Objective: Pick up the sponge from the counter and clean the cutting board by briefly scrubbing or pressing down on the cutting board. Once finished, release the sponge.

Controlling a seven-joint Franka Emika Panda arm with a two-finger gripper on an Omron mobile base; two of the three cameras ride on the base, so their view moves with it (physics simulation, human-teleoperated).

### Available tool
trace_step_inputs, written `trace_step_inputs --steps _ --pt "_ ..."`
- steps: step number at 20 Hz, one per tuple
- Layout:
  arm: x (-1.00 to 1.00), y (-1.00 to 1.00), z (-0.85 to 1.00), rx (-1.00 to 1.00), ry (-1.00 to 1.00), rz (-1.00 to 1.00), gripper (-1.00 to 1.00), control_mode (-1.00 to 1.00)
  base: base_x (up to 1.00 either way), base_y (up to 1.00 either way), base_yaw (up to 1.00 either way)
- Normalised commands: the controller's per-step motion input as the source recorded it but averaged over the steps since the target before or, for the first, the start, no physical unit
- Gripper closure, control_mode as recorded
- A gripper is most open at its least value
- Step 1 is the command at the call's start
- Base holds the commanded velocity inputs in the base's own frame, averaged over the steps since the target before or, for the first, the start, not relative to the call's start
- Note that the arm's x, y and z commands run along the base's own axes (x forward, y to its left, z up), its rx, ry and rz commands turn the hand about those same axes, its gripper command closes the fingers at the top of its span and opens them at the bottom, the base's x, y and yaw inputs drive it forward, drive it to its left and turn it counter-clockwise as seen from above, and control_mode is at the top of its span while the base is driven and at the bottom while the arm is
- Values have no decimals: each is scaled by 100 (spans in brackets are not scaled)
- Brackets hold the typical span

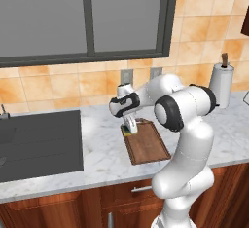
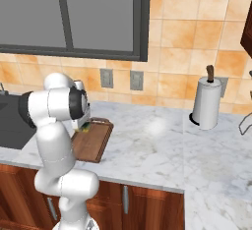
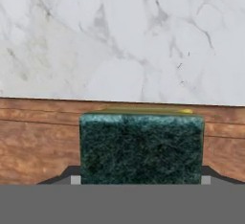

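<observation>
One sink basin (image 1: 39, 144) sits at the counter's (image 1: 102, 149) left end. Right of it, the gripper (image 1: 130, 129) clamps the sponge (image 1: 127, 130), green face up, its jaws closed on the sides, at the cutting board's (image 1: 146, 146) back edge. Farther right, a paper towel roll (image 1: 221, 85) stands against the wall.
</observation>
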Motion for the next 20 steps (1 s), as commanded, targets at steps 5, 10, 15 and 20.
trace_step_inputs --steps 5,10,15,20 --pt "-91 0 -43 1 8 9 100 -100 0 0 0" --pt "-97 0 -47 1 5 9 100 -100 0 0 0" --pt "-99 0 -47 2 2 9 100 -100 0 0 0" --pt "-97 0 -44 4 2 8 100 -100 0 0 0"
